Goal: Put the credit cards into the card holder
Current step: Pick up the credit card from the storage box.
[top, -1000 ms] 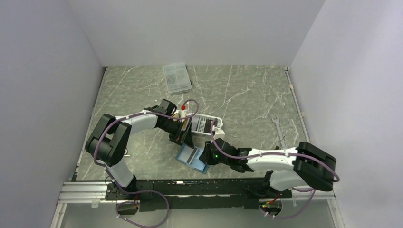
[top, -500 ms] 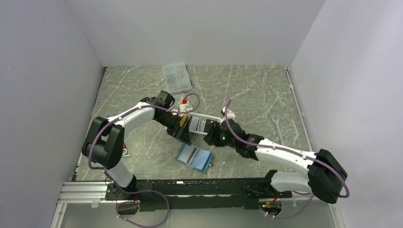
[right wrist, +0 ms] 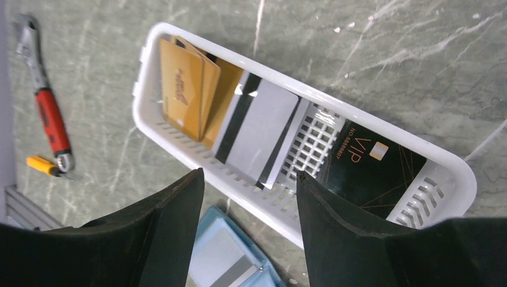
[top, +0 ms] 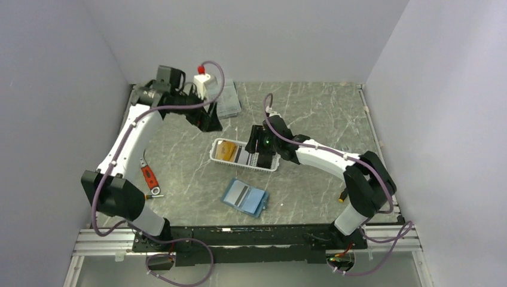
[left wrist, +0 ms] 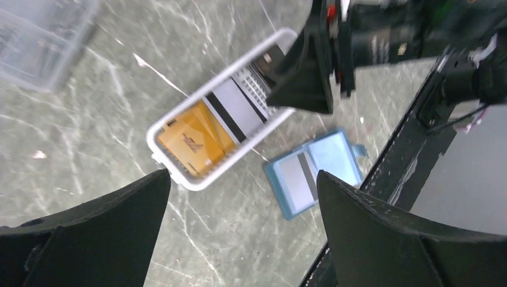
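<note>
Two yellow-gold credit cards [right wrist: 185, 89], a grey striped one [right wrist: 257, 131] and a black one [right wrist: 370, 164] lie in the white slatted basket [top: 216, 156]. The teal card holder [top: 245, 197] lies open on the table in front of the basket, with a grey striped card [left wrist: 297, 179] on its left half. My right gripper [right wrist: 250, 173] hangs open just above the basket's near rim, empty. Raised high at the back left, my left gripper [left wrist: 243, 173] is wide open with nothing between its fingers. It looks down on the basket [left wrist: 156, 134] and the holder [left wrist: 314, 173].
A red-handled wrench [top: 149, 178] and a small yellow tool [right wrist: 45, 166] lie left of the basket. A clear compartment box [top: 226, 101] sits at the back, close to the left arm. Grey walls stand on three sides of the table.
My right gripper left the card holder, moved back over the basket and opened. The left arm rose from the basket up to the back left. A grey card now lies uncovered on the holder.
</note>
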`<move>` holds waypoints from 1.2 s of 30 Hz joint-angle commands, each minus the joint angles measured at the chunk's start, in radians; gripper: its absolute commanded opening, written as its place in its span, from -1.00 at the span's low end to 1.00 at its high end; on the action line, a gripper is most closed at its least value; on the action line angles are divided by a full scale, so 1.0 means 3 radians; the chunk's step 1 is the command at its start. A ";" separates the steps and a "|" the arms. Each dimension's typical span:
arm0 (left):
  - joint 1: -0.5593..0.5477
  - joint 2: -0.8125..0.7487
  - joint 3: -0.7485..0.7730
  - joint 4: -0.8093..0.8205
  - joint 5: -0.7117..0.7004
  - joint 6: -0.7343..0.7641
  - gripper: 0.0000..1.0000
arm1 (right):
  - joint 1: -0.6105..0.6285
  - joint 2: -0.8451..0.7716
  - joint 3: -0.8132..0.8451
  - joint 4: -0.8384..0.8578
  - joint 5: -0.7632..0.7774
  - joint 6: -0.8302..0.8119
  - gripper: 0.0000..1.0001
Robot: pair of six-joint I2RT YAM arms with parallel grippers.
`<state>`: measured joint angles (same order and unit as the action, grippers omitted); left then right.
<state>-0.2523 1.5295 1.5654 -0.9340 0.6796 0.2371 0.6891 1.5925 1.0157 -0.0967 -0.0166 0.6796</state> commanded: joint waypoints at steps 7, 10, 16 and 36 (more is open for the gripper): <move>0.0288 -0.0181 0.0228 0.0238 -0.0420 -0.0083 0.99 | 0.0054 0.0353 0.0181 -0.0010 0.0041 -0.0092 0.25; 0.0317 -0.0607 -0.0595 0.1009 -0.1628 -0.1021 0.99 | 0.0080 0.0443 0.0182 0.0024 0.0048 -0.0063 0.25; 0.0302 -0.0603 -0.0685 0.1116 -0.1538 -0.0834 0.99 | 0.0118 0.0626 0.0245 0.0070 0.0152 -0.0060 0.25; 0.0133 -0.0293 -0.0687 0.0705 -0.0593 -0.0389 0.81 | 0.0190 0.1020 0.0357 0.0200 0.0424 0.0095 -0.25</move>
<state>-0.2092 1.4567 1.3643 -0.7231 0.4431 0.1123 0.7361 1.8744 1.0962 -0.0399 0.0708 0.6975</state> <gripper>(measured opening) 0.927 0.436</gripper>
